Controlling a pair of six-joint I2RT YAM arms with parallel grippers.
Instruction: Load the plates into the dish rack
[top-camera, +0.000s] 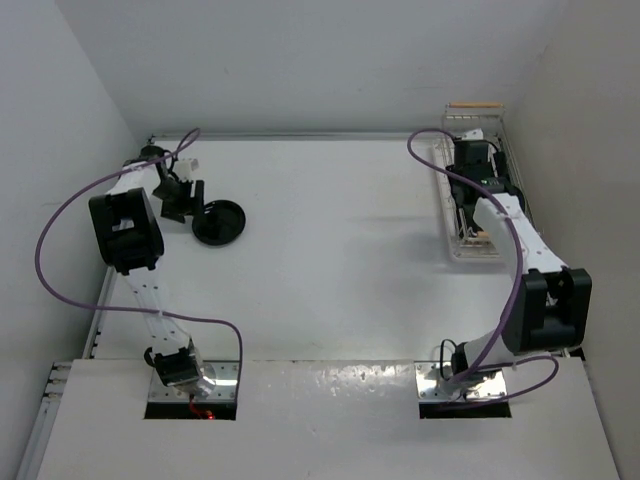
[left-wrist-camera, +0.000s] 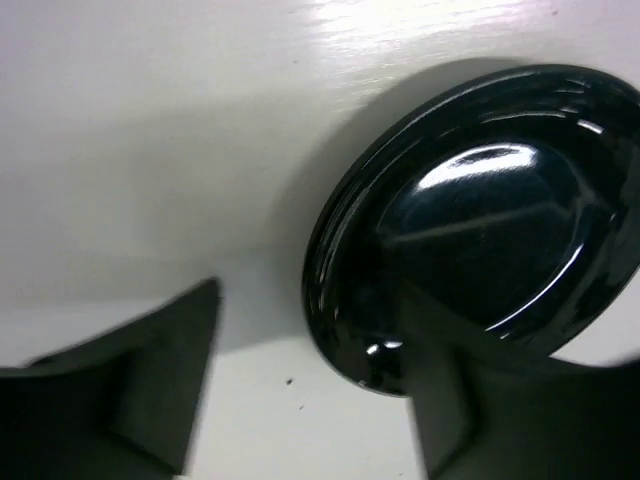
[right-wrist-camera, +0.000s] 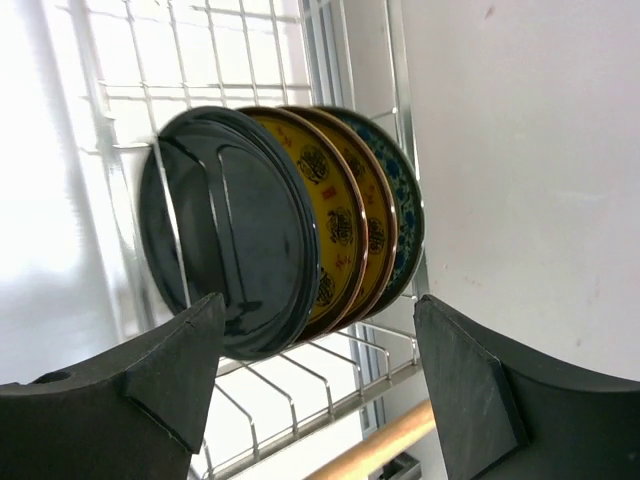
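A glossy black round plate lies flat on the white bench, toward its far left part and well apart from the long white wire dish rack, which stands along the far right side. The left tool is low over the bench just beside this plate. It is released: its jaws are spread, and one dark finger is over bare bench. The other finger overlaps the plate's near rim. Whether that finger touches the plate cannot be told.

The right arm reaches into the rack. From its wrist, four plates stand on edge between the wires, packed closely side by side. There is a second glossy black plate on the left, then two mustard-yellow plates with dark patterns. A pale blue-green patterned plate is on the right. The right tool is released too; its jaws stand wide, with nothing between them and the row of plates just beyond the tips. A light wooden handle bar crosses below the plates.
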